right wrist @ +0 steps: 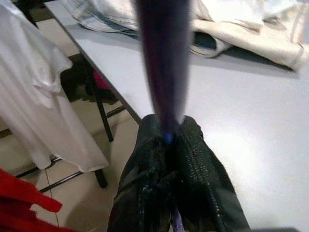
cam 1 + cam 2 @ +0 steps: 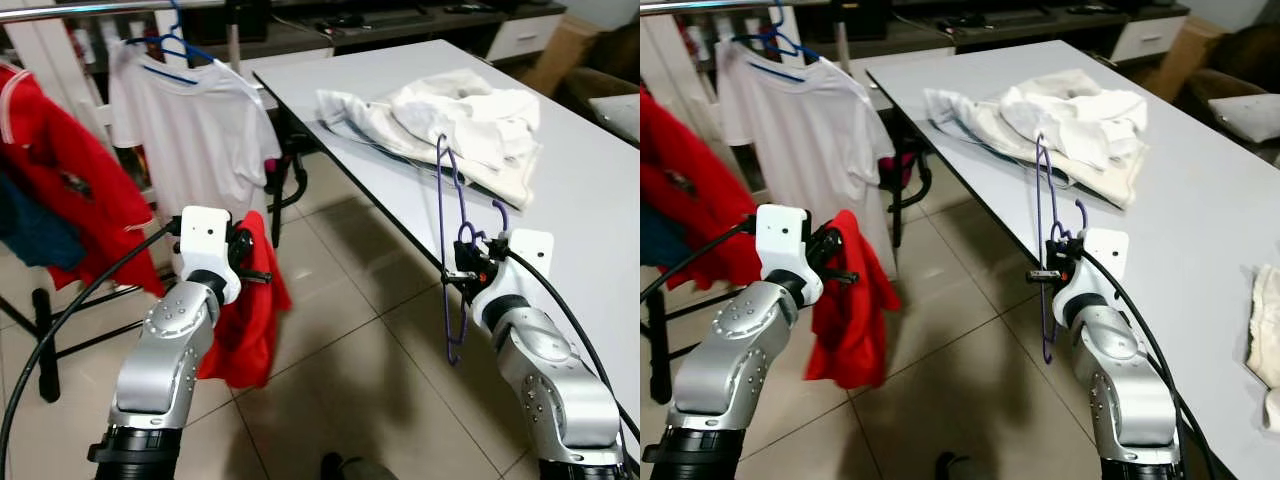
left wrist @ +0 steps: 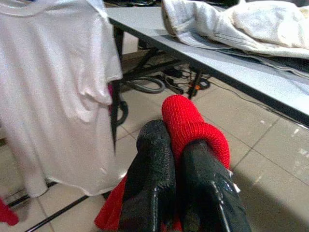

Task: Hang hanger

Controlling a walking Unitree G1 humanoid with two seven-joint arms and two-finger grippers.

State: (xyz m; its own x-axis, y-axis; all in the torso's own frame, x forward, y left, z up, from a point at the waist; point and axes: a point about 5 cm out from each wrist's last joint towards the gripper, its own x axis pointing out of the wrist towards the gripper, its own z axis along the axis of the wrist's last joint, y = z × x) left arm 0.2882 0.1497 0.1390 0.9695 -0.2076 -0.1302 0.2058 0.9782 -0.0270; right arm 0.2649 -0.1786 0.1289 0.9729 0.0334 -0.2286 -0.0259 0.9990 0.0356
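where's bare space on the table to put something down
The grey table is bare along its near edge beside the right end effector, which is shut on the purple hanger, and across the stretch between the white clothes pile and the cream cloth. The far corner behind the pile is bare too. The pile crowds the middle.

A thin purple hanger [image 2: 447, 240] stands nearly upright beside the table edge, hook at its side, pinched near the middle between two black fingers.
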